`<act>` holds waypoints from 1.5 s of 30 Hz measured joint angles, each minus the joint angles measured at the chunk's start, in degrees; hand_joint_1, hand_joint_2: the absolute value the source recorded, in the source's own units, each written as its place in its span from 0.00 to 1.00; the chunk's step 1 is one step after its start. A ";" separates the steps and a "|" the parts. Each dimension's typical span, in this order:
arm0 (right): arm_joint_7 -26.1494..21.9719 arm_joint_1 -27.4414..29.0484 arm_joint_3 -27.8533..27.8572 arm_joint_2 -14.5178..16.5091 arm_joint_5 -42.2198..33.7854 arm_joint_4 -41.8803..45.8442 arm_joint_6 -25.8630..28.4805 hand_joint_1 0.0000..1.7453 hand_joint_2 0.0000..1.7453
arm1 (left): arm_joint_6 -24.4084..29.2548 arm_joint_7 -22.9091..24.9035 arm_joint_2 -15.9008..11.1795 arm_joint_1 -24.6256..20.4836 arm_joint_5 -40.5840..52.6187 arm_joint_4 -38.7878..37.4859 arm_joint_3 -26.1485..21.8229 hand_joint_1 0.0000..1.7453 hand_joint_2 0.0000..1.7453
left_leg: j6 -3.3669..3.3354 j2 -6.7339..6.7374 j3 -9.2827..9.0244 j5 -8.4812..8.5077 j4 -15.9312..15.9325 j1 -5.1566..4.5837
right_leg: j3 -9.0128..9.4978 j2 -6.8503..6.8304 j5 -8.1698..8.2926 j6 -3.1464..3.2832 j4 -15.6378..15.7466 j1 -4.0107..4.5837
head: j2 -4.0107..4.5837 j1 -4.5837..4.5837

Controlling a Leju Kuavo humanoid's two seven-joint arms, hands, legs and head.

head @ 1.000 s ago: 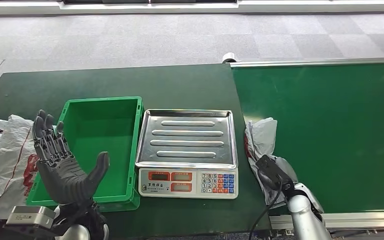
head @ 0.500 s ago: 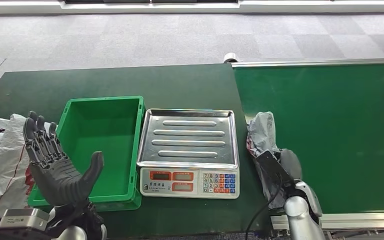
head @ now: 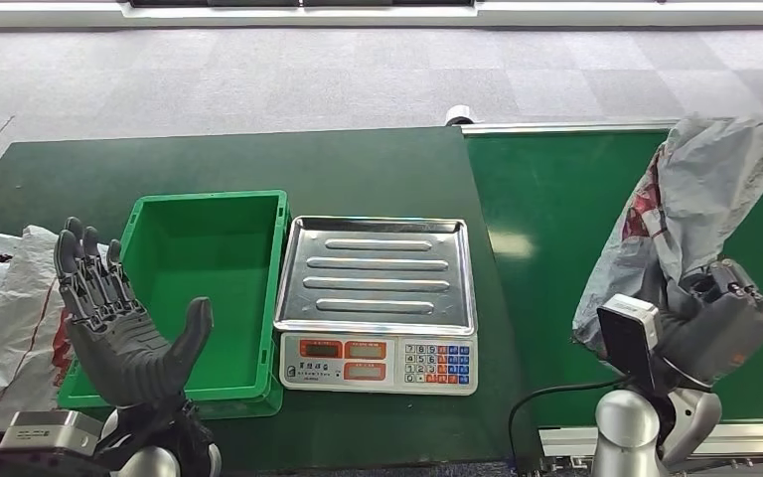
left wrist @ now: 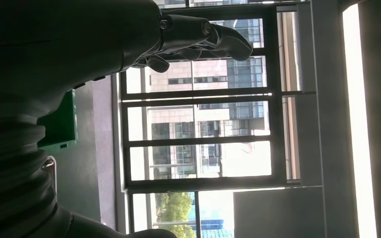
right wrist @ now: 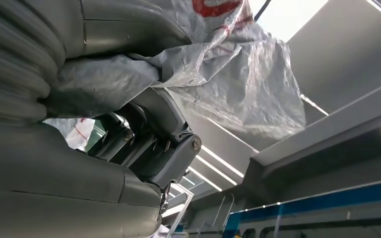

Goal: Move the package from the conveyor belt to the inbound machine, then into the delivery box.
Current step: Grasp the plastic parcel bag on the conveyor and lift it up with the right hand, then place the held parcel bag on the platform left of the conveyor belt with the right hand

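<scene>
My right hand (head: 720, 323) grips a crumpled grey plastic package (head: 695, 204) with red print and holds it up above the green conveyor belt (head: 556, 229). In the right wrist view the package (right wrist: 238, 74) bulges out past the closed fingers (right wrist: 154, 144). The inbound machine, a scale with a steel tray (head: 376, 273) and a keypad, sits left of the belt. The green delivery box (head: 199, 268) stands left of the scale. My left hand (head: 119, 323) is raised palm up with fingers spread beside the box, holding nothing; its fingers (left wrist: 198, 37) show against windows in the left wrist view.
White bags with red print (head: 5, 318) lie at the left edge of the dark green table (head: 238, 164). A metal rail (head: 636, 124) borders the belt's far side. Grey carpet lies beyond the table.
My right hand has lifted the package off the belt's left edge and swung it up and to the right. My left hand stays raised, drifting only slightly.
</scene>
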State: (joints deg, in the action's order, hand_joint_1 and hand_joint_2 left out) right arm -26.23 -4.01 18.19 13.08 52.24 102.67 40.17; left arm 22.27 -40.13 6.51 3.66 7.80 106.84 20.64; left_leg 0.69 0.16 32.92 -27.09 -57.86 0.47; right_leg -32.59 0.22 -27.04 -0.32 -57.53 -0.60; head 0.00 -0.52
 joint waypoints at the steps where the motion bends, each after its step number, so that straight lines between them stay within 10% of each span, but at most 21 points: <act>1: -0.02 0.12 0.13 0.20 0.01 0.56 0.00 1.00 1.00 | 0.00 0.00 0.06 -0.01 -0.01 -0.02 0.00 0.00 1.00 | 0.00 0.00 0.00 0.01 0.00 0.00 | 0.00 0.00 0.00 0.00 0.00 0.00 | 0.00 0.00; 19: -5.55 -5.54 1.39 2.90 2.21 3.18 -3.36 1.00 1.00 | -0.21 0.00 0.89 -1.02 -0.18 -0.47 -0.01 0.00 1.00 | -0.01 -0.03 0.16 0.07 0.00 -0.02 | 0.07 -0.04 0.04 -0.02 -0.02 0.02 | 0.00 0.02; 27: -9.28 -20.87 -19.51 -0.50 -15.08 -17.66 -39.24 1.00 1.00 | -1.26 0.07 0.80 -8.29 -3.56 -4.01 0.78 0.00 1.00 | 0.05 -0.02 0.42 0.68 0.01 -0.01 | -0.39 0.00 0.52 0.00 -0.06 0.08 | 0.00 -0.01; 33: -8.85 -26.61 -33.33 0.10 -14.80 -25.44 -42.47 1.00 1.00 | -0.32 0.09 0.80 -10.75 -4.92 -6.39 1.55 0.00 1.00 | 0.12 -0.24 0.53 0.75 0.02 0.04 | -0.48 -0.15 0.51 0.03 -0.07 0.13 | 0.00 -0.01; 45: -8.12 -26.98 -38.76 -0.76 -16.09 -28.13 -42.91 1.00 1.00 | -0.28 0.09 0.21 -10.91 -5.58 -8.19 2.02 0.00 1.00 | 0.07 -0.23 0.63 0.73 0.00 0.03 | -0.55 -0.14 0.57 -0.05 -0.04 0.03 | 0.00 0.00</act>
State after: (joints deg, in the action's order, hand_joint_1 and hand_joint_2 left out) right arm -34.35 -30.99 -20.57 12.32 36.15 74.54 -2.73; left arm 21.99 -40.04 6.73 -7.25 2.22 98.65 22.66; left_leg 0.76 -0.08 33.55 -26.36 -57.86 0.50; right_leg -33.14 0.08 -26.47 -0.37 -57.56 -0.56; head 0.00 -0.52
